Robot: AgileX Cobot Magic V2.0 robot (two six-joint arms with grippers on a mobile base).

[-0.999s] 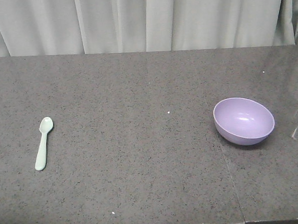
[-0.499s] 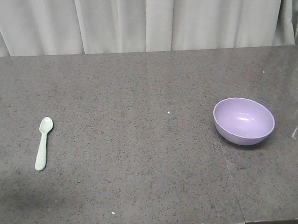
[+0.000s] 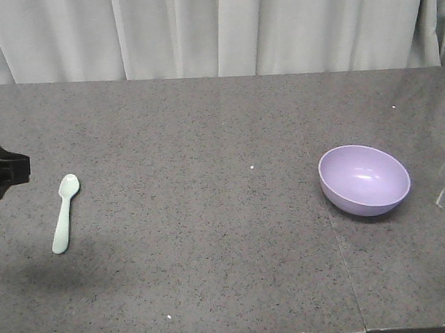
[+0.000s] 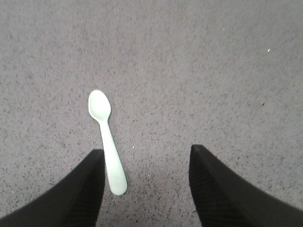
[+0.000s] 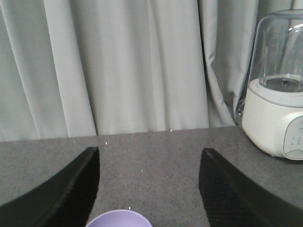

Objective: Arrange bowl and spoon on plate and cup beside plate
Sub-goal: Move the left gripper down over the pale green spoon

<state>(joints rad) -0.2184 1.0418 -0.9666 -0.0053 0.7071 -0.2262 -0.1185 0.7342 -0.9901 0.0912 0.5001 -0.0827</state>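
The mint-green spoon (image 3: 65, 212) lies flat at the table's left, bowl end away from me. My left gripper (image 3: 13, 168) pokes in from the left edge, just left of the spoon. In the left wrist view this gripper (image 4: 147, 153) hangs open above the table, and the spoon (image 4: 106, 142) has its handle end close beside the left finger (image 4: 90, 184). The lavender bowl (image 3: 364, 179) stands upright at the right. My right gripper (image 5: 150, 151) is open and holds nothing, with the bowl well ahead of it and far lower. The plate and the cup are out of view.
A grey curtain (image 3: 215, 29) hangs behind the dark speckled table (image 3: 212, 249). A blender with a white base and clear jar (image 5: 279, 94) stands at the table's far right, as the right wrist view shows.
My left gripper has come into the front view from the left edge, toward the spoon, and a shadow has spread below the spoon. Spoon and bowl have not moved.
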